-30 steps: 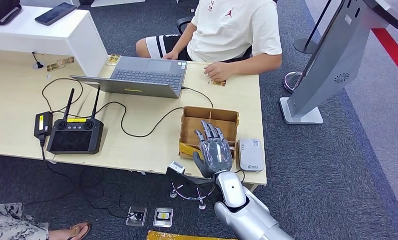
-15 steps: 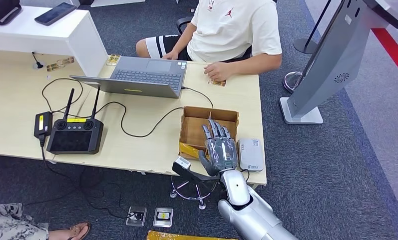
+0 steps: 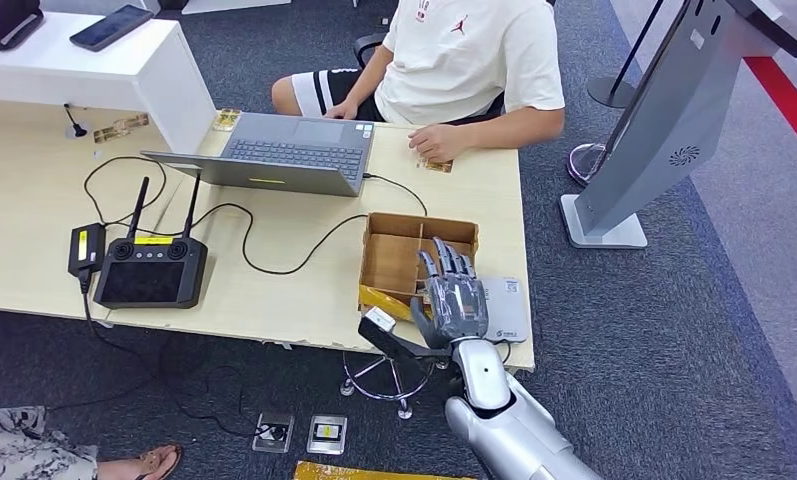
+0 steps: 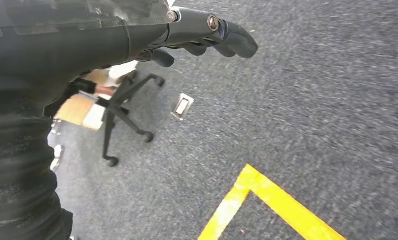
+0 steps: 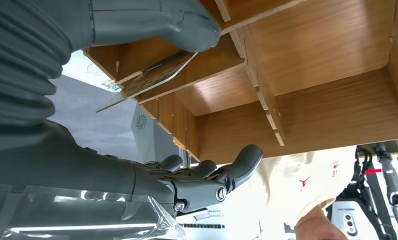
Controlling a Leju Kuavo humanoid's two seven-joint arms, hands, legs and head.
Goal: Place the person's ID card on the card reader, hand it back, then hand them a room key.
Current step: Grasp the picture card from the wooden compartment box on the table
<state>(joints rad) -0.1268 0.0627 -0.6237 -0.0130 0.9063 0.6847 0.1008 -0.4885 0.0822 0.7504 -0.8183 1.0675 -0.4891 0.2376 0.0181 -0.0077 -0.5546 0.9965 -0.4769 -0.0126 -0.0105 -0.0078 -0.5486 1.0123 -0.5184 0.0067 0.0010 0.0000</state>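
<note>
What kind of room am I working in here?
Likely an office or lab mock-up of a check-in desk: a pale wooden desk with a laptop and seated person, grey carpet, and a grey kiosk stand beside it.

My right hand (image 3: 451, 304) sits low in the head view, right of centre: grey metal with a glossy, transparent film across its back and darker fingers (image 3: 442, 258). Below it my forearm is smooth silver, rounded, with a bulging joint at the bottom edge. In the right wrist view a ribbed grey cover fills the left side, a thick grey thumb runs along the top, and round screw heads mark the dark fingers. My left hand (image 4: 206, 37) is dark, with two screws.
</note>
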